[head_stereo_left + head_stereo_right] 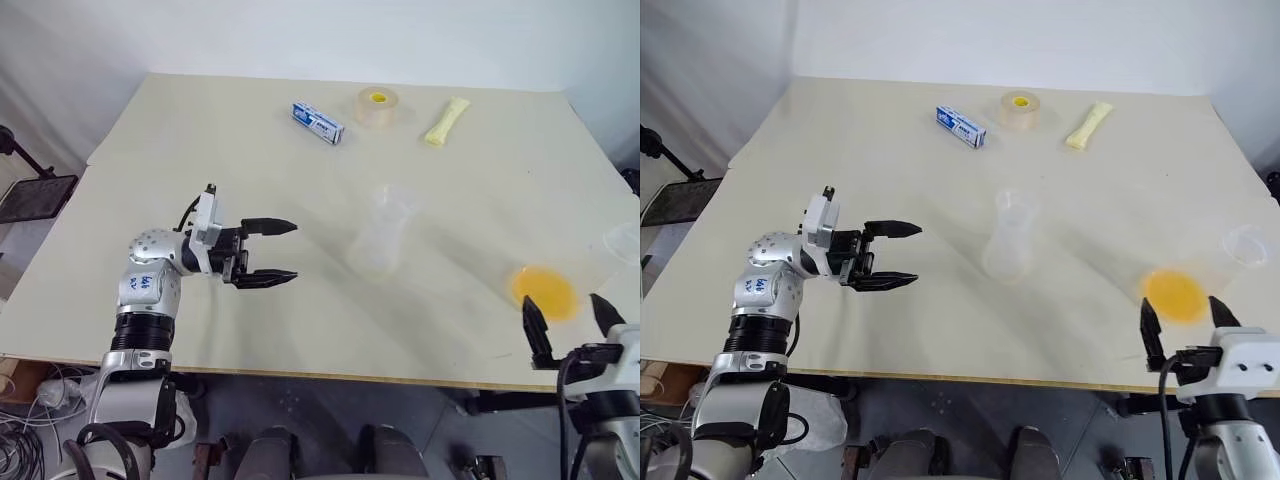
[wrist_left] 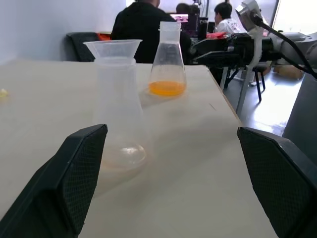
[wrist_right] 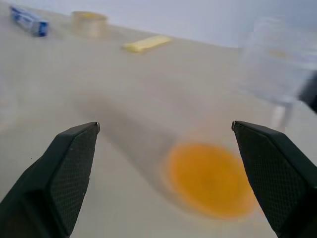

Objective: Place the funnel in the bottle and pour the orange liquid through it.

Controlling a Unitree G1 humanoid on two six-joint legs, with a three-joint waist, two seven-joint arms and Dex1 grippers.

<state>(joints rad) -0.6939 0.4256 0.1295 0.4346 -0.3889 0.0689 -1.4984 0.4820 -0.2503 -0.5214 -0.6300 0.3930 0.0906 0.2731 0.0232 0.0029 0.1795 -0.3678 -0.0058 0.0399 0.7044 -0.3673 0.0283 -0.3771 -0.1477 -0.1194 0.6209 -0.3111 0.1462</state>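
Fingers (image 1: 283,228) of the left gripper (image 1: 270,252) and right gripper (image 1: 567,322) are wide open, holding nothing. The small clear plastic funnel (image 2: 113,48) sits in the tall clear plastic bottle (image 2: 119,119) mid-counter (image 1: 200,150). The yellow-orange liquid (image 2: 167,88) sits in another clear flask near the right gripper.

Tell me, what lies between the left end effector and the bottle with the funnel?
Nothing: in the left eye view only bare table separates the open left end effector from the bottle carrying the funnel.

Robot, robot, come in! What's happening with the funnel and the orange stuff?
Both hands open, empty. Funnel already sits in the bottle. Orange liquid waits in its flask, unpoured. Nothing in the way.
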